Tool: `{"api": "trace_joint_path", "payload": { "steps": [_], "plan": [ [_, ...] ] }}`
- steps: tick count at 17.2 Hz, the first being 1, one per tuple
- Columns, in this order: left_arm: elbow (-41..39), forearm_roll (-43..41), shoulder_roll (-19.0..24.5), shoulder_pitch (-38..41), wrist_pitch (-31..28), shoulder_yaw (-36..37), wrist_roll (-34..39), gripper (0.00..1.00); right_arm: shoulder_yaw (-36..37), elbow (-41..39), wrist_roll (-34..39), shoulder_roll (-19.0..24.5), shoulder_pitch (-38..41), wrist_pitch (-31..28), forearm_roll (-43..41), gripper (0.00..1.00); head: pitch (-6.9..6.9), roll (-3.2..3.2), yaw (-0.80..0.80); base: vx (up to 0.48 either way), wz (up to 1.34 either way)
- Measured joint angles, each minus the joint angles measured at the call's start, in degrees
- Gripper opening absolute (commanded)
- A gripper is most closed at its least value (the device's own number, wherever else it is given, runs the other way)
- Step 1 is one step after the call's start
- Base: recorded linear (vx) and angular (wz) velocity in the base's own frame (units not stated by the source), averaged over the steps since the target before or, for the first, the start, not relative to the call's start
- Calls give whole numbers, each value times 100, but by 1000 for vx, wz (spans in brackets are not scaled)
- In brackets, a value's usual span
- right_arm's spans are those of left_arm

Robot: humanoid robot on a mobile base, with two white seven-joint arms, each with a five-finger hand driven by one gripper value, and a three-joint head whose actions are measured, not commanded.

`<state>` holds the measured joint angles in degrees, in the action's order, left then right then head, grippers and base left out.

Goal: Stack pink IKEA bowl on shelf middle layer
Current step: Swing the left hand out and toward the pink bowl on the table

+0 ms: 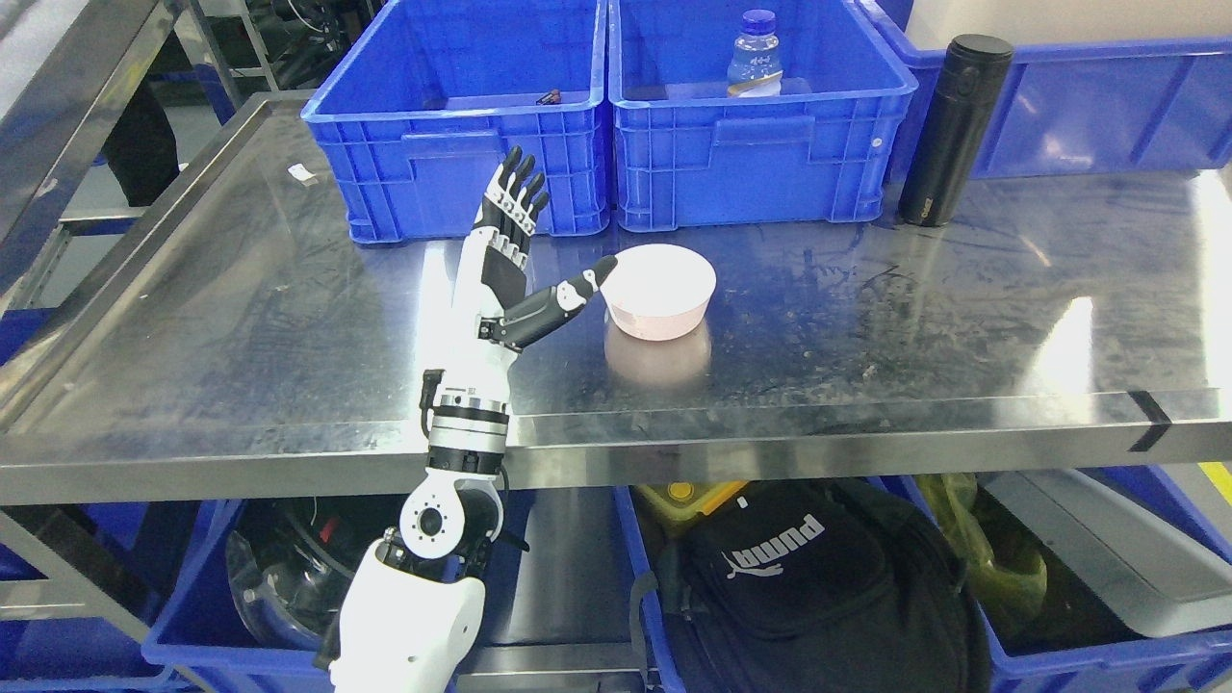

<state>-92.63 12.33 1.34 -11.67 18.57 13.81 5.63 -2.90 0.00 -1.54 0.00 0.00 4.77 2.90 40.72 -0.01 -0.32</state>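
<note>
Status of placement: I read the pink bowl (662, 290) as standing upright on the steel shelf (241, 327), near the middle of the surface and in front of the two blue crates (457, 164); no second bowl is visible under or beside it, so whether this counts as a finished stack I cannot tell.

Left hand (510, 279): the arm enters from the lower left and reaches over the shelf's front edge; the four fingers (520, 192) are extended upward and spread, gripping nothing; the thumb (577, 286) points toward the bowl, its tip in the air well above the rim, not touching it. I judge the hand to be higher than the bowl, not around it.

Right hand: not in view.

Assessment: the bowl already rests on the shelf layer, so the carrying part appears done; what remains, in my judgement, is clearing the hand without nudging the bowl. A black flask (953, 130) stands well apart to the right; a water bottle (754, 53) sits inside the right crate.
</note>
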Motion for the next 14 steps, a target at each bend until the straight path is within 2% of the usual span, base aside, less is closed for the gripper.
{"api": "trace_joint_path", "payload": {
  "steps": [3, 5, 7, 10, 14],
  "plan": [
    [0, -127, 235, -224, 178, -11, -238, 100, 0, 0, 0, 0, 0, 0, 0, 100, 0, 0, 0, -1, 8],
    [-1, -330, 504, -528, 299, -18, -732, 100, 0, 0, 0, 0, 1, 0, 0, 100, 0, 0, 0, 0, 0],
    [0, -494, 920, -936, 363, -19, -1451, 100, 0, 0, 0, 0, 1, 0, 0, 100, 0, 0, 0, 0, 0],
    [1, -641, 1565, -1454, 382, -29, -2738, 95, 0, 0, 0, 0, 1, 0, 0, 100, 0, 0, 0, 0, 0],
    [3, -1117, 2265, -1935, 412, -48, -4462, 100, 0, 0, 0, 0, 1, 0, 0, 100, 0, 0, 0, 0, 0]
  ]
}}
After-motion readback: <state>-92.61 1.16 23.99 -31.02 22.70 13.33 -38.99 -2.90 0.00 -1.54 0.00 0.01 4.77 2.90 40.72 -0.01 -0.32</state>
